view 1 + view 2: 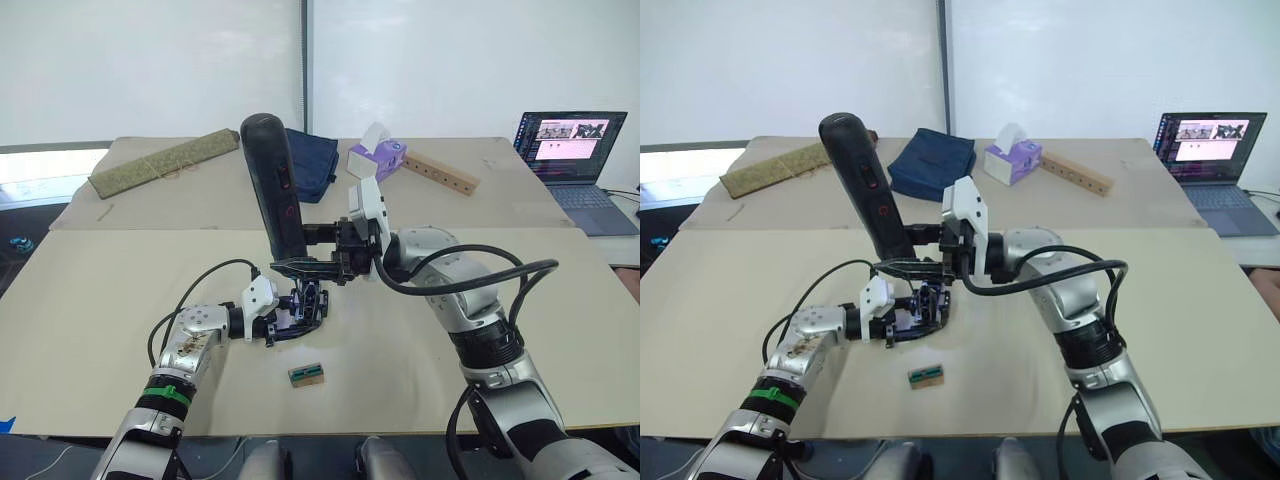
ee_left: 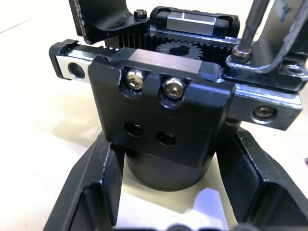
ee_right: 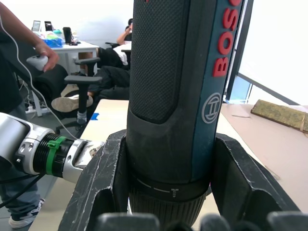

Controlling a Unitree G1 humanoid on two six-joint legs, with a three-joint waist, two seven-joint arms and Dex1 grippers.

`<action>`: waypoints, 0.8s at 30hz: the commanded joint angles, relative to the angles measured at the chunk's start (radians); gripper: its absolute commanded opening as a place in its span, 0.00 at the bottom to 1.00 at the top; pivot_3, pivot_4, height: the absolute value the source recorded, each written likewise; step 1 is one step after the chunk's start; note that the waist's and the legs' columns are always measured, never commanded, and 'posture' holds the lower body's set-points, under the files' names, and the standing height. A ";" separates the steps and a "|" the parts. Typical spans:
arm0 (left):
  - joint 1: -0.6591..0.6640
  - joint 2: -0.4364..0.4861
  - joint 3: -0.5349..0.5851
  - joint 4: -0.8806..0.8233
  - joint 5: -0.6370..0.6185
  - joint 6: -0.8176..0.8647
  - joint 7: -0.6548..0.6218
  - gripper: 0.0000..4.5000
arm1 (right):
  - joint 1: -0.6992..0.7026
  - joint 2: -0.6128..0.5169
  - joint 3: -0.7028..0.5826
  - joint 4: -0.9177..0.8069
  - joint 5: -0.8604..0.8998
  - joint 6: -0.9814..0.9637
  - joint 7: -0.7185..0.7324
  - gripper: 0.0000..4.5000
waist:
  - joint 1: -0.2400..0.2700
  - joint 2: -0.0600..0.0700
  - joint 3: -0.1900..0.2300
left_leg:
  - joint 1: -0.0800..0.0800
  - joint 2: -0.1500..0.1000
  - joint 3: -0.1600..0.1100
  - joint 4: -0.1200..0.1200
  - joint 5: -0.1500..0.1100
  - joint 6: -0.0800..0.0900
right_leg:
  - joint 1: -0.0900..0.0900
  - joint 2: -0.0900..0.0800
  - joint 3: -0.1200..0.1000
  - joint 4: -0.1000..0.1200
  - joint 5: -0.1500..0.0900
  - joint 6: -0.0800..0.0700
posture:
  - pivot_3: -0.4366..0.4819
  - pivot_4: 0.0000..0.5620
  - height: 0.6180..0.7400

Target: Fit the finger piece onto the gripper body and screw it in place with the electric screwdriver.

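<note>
Pretty bright, even room light; soft faint shadows on the tabletop [image 1: 120,330]; white wall behind looks nearly blown out; glare off the screws [image 2: 174,87] up close; background people in the right wrist view are soft.

Beige table [image 1: 120,300] carries gripper body [image 1: 305,312] at middle. Small green-topped block [image 1: 306,374] just nearer than gripper body. Beyond gripper body: olive mat [image 1: 165,162], folded navy cloth [image 1: 312,158], purple tissue box [image 1: 376,157], holed wooden bar [image 1: 441,172]. Open laptop [image 1: 576,160] far right of gripper body.
</note>
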 commanded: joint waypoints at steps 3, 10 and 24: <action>0.014 0.013 -0.018 0.013 0.023 0.013 0.004 0.51 | -0.046 0.020 -0.107 -0.046 0.082 -0.082 0.035 0.43 | 0.000 0.000 0.000 | -0.001 0.000 0.000 0.000 0.000 0.000 | -0.001 0.000 0.000 0.000 0.000 0.000 | 0.48 0.27 1.00; 0.023 0.017 -0.014 0.010 0.003 0.078 -0.003 0.51 | -0.048 0.020 -0.141 -0.057 0.122 -0.107 0.074 0.43 | 0.000 0.000 0.000 | -0.001 0.000 0.000 0.000 0.000 0.000 | -0.001 0.000 0.000 0.001 0.000 0.000 | 0.48 0.27 1.00; 0.180 0.207 0.156 -0.053 -0.119 -0.017 -0.111 0.99 | -0.001 -0.157 -0.302 -0.243 0.291 0.002 0.058 0.43 | -0.018 0.000 0.001 | -0.008 0.002 -0.003 0.000 0.000 0.000 | -0.010 -0.005 -0.001 0.003 0.000 -0.001 | 0.48 0.27 1.00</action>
